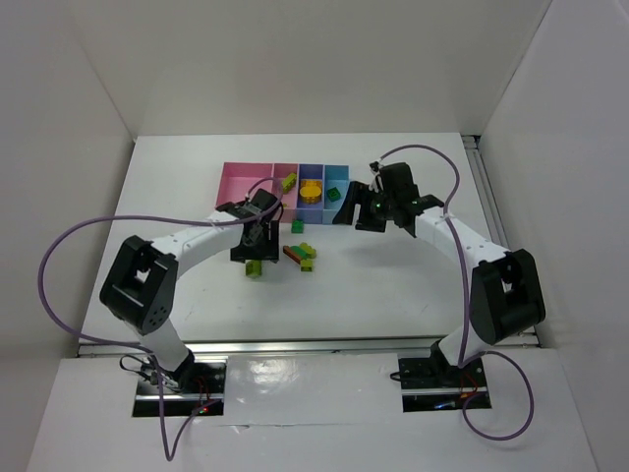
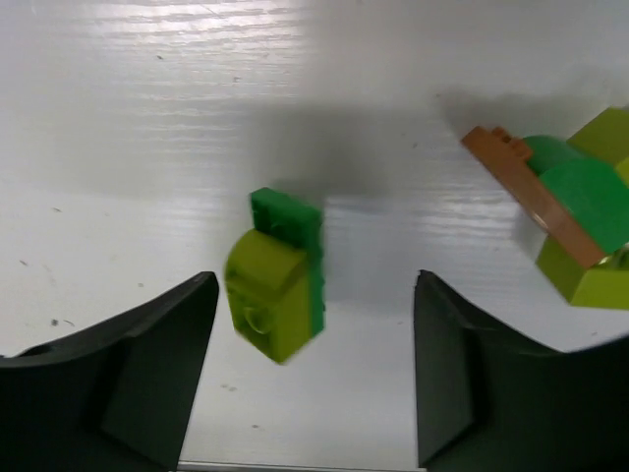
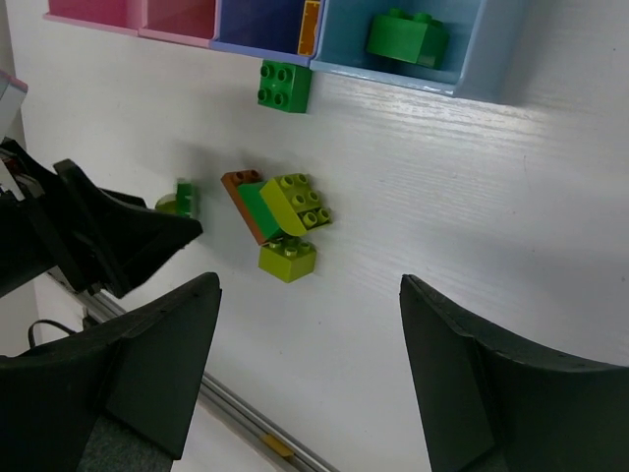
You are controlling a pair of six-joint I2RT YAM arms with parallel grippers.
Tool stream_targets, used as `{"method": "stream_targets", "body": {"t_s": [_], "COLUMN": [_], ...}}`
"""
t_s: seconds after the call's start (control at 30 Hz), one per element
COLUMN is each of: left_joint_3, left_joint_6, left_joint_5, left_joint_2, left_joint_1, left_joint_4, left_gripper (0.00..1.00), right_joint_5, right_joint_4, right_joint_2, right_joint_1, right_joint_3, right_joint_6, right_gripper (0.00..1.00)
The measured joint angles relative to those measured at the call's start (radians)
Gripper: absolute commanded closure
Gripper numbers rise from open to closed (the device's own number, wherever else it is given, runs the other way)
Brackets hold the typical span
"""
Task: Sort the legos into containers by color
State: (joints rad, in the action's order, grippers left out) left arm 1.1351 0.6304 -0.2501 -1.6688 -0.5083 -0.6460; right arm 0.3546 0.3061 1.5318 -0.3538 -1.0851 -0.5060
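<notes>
A yellow-green brick stuck to a green one, the stuck pair (image 2: 276, 291), sits on the white surface (image 2: 118, 128) between the jaws of the left gripper (image 2: 316, 295). The jaws stand apart, touching neither side. Its lower end is blurred, so I cannot tell whether it lies fully settled. At 2 o'clock from it in the left wrist view is a cluster (image 2: 575, 211) of red-brown, green and yellow-green bricks. In the top view the containers (image 1: 244, 183) lie at 1 o'clock from the pair, with a loose green brick (image 1: 298, 227) just outside them. The right gripper (image 3: 310, 295) hangs over the surface with its jaws apart and nothing between them.

The main risk, as I judge it, is the pair going into one bin as a unit, which would missort one colour. The rounded yellow-green face could also slip from a pinch, and a jaw swung wide might knock the cluster.
</notes>
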Motion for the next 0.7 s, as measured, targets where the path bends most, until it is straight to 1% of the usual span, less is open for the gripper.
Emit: {"method": "stream_targets", "body": {"t_s": [0.03,0.23,0.33,0.37,0.43,0.47,0.5,0.53,0.6,0.67,0.7], "left_joint_3": [0.013,0.072,0.078,0.078,0.071,0.059,0.040,0.013,-0.054,-0.126,-0.163], "left_joint_6": [0.000,0.003,0.011,0.016,0.032,0.034,0.035,0.036,0.033,0.031,0.032], "left_joint_5": [0.000,-0.013,-0.046,-0.060,-0.072,-0.072,-0.067,-0.050,-0.001,0.051,0.080], "left_joint_2": [-0.013,-0.042,-0.042,-0.041,-0.034,-0.023,-0.005,0.019,0.076,0.135,0.167], "left_joint_1": [-0.010,-0.058,-0.061,-0.061,-0.059,-0.054,-0.047,-0.036,0.008,0.068,0.099], "left_joint_4": [-0.002,-0.013,-0.032,-0.045,-0.055,-0.051,-0.047,-0.038,-0.005,0.029,0.048], "left_gripper": [0.14,0.14,0.14,0.13,0.14,0.16,0.20,0.21,0.21,0.21,0.20], "right_joint_5": [0.000,0.000,0.000,0.001,0.003,0.003,0.005,0.008,0.010,0.012,0.013], "right_joint_4": [0.000,0.002,0.001,0.000,0.000,0.000,0.000,0.001,0.000,0.000,0.000], "right_joint_2": [0.000,0.000,0.000,0.000,-0.001,-0.001,-0.001,-0.001,-0.001,-0.002,-0.002], "right_joint_1": [0.000,0.000,0.000,0.000,0.000,0.000,0.000,0.000,0.000,-0.002,-0.004], "right_joint_3": [0.002,0.022,0.022,0.023,0.027,0.030,0.031,0.031,0.032,0.032,0.032], "right_joint_6": [-0.001,-0.002,-0.002,-0.002,-0.002,-0.002,-0.002,-0.002,-0.001,0.000,0.004], "right_gripper": [0.18,0.18,0.18,0.18,0.18,0.18,0.18,0.18,0.21,0.22,0.22]}}
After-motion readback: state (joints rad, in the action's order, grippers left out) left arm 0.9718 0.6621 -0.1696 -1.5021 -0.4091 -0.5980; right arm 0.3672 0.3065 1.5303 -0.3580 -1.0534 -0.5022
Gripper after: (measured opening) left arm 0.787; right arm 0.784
